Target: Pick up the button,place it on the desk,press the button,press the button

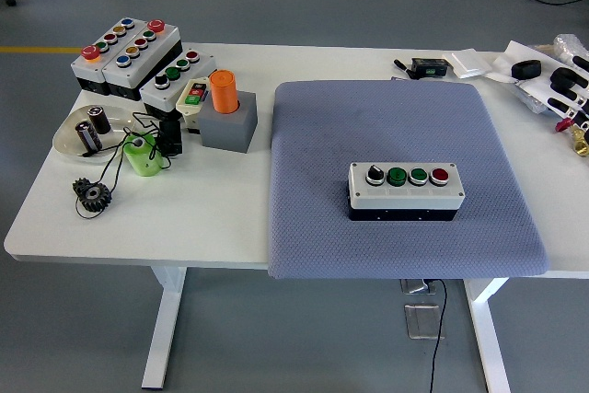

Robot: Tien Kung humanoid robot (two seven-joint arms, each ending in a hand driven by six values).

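A grey button box [406, 190] with a black selector, two green buttons and a red one lies flat on the grey-blue mat [368, 126], right of centre. My right hand [567, 91] shows only at the far right edge of the table, well away from the box. Its black fingers [559, 76] are spread and hold nothing. The left arm is out of view.
At the back left are larger button boxes [124, 48], a small switch box [194, 92], an orange cylinder [224, 91] in a grey block, a bowl [69, 140] with batteries, a green roll [141, 156] and a black gear [92, 194]. A black device [429, 66] and white packets [469, 63] lie at the back right.
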